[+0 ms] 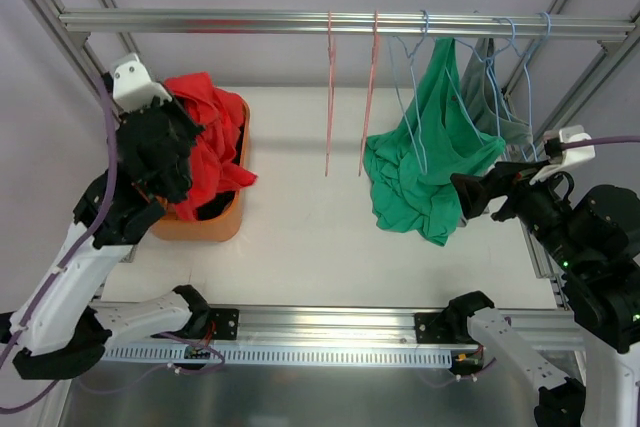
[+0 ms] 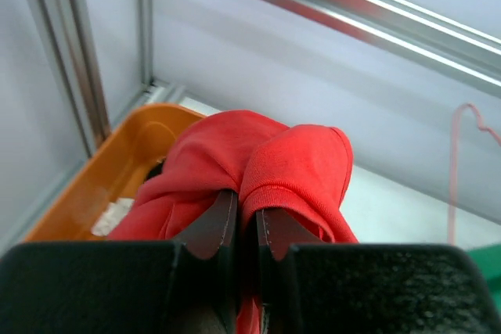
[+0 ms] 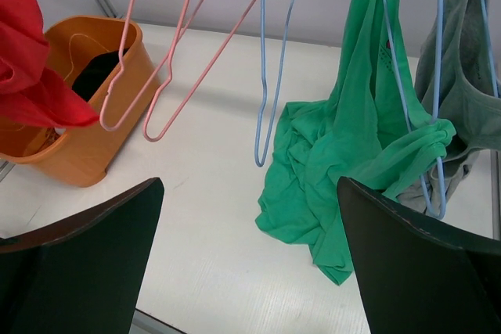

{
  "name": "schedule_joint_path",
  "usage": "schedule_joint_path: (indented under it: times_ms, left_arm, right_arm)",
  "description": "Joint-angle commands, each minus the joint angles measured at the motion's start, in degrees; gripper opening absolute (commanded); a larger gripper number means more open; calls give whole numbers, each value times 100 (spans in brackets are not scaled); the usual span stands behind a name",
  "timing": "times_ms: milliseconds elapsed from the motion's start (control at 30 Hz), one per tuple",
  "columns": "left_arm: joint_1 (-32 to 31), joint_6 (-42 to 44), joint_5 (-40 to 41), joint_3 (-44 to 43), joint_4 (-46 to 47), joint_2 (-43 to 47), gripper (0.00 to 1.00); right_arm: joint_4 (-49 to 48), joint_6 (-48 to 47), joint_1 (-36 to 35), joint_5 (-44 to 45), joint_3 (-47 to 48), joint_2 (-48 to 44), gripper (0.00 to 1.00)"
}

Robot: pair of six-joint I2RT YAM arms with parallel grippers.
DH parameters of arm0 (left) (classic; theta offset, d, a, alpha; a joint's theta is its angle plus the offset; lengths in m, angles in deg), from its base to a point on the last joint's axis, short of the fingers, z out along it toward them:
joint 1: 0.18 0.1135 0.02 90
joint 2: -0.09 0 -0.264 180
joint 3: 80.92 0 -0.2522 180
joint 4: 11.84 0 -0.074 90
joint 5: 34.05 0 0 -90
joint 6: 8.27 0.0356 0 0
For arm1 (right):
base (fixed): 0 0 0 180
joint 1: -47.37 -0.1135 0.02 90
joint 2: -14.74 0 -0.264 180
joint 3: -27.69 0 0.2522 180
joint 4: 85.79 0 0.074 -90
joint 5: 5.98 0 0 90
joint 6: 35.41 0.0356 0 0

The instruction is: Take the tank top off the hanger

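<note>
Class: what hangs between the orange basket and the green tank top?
In the top view, two empty pink hangers hang from the rail between the orange basket and the green tank top; an empty blue hanger hangs right beside the top.

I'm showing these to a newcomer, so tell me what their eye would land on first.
The red garment, pinched in the left gripper above the orange basket at the left. Then the green tank top at the right, hanging from the rail on a blue hanger, its lower part bunched on the table, with the right gripper open beside it.
</note>
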Motion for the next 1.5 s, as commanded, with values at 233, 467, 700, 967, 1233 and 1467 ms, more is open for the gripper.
schedule_joint_path:
  times_ms: [233, 467, 700, 967, 1233, 1467]
  left_arm:
    - [1815, 308, -1250, -1061, -261, -1411, 0]
    - [2729, -1003, -2303, 590, -507, -997, 12]
    - [2985, -1417, -2438, 769, -1059, -1006, 98]
    - [3003, -680, -4428, 127, -1852, -717, 99]
    - [2994, 6, -7763, 1434, -1887, 231, 99]
    - [3003, 77, -7939, 2367, -1765, 619, 99]
  right_arm:
    - [-404, 59, 6, -185, -85, 164, 99]
    - [-404, -64, 6, -53, 11, 445, 100]
    - [-141, -301, 6, 446, 624, 1225, 99]
    - [317, -872, 356, 720, 1724, 2273, 99]
    - [774, -1549, 946, 738, 2411, 3073, 81]
    - [616, -1857, 1561, 580, 2578, 3759, 60]
